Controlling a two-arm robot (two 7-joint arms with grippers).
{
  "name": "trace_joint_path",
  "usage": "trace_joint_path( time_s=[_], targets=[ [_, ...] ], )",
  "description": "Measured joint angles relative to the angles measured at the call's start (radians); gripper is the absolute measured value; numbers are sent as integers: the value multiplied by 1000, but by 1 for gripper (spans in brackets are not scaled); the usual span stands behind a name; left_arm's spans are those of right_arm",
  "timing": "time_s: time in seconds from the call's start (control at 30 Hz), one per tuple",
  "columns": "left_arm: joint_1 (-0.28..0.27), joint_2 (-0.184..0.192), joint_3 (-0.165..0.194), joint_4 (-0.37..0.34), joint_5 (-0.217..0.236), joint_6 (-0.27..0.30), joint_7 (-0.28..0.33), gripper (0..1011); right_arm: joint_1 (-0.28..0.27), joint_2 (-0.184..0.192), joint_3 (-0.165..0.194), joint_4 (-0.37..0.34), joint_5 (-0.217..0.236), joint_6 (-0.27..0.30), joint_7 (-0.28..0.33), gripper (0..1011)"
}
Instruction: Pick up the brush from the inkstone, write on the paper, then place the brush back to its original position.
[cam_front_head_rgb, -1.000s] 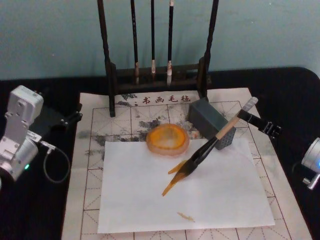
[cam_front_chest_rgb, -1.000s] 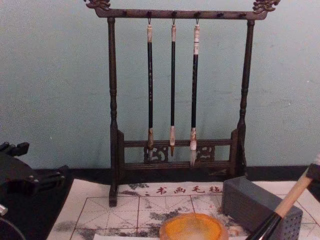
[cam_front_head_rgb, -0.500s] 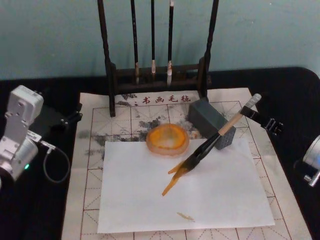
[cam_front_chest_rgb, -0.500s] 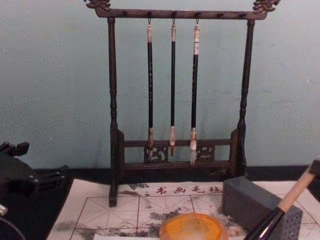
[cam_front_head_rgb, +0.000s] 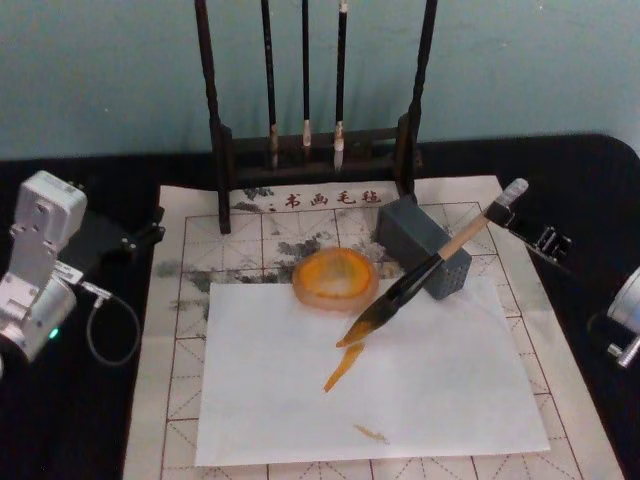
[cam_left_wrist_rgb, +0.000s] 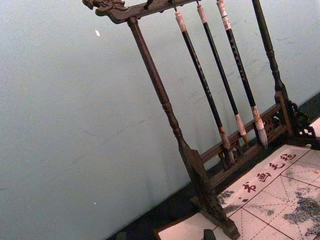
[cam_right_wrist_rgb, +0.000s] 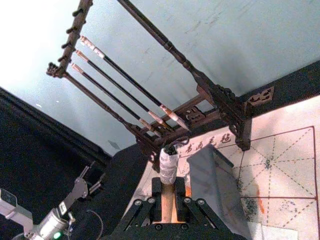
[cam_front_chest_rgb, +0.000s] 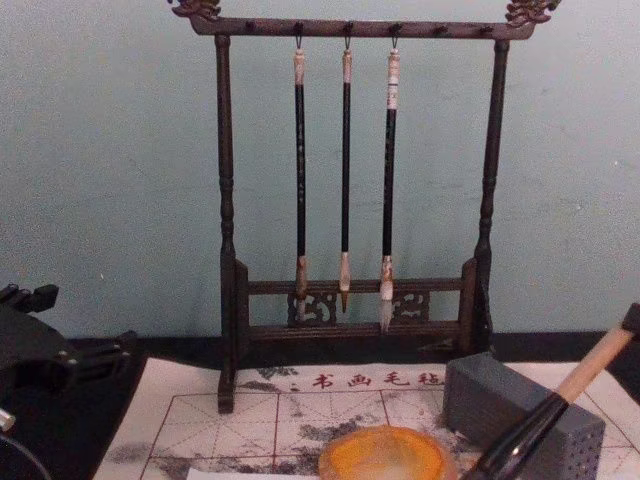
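My right gripper is shut on the upper handle of the brush, just below its whitish end cap. The brush slants down to the left, and its dark bristles hang over a plain white sheet with orange strokes on it. That sheet lies on the paper, which has a red grid, grey smudges and red characters. The handle passes in front of the grey block-shaped inkstone, which the chest view shows behind the brush. My left gripper is parked at the paper's left edge.
An orange dish stands left of the inkstone. Behind them is a dark wooden rack with three thin brushes hanging from it. A black tablecloth surrounds the paper. A cable loops beside my left arm.
The brush has risen and drawn back to the right, toward the inkstone. Its tip has left the orange stroke. The left arm has not moved.
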Motion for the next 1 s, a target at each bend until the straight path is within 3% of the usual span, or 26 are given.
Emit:
trace_joint_path(
  time_s=[0.47,1.0],
  targets=[
    [0,0,0,0,0,0,0,1001,16,-23,-5,6,19,-10,-20,175],
    [0,0,0,0,0,0,0,1001,43,-77,-13,34,40,-31,-67,175]
  ],
)
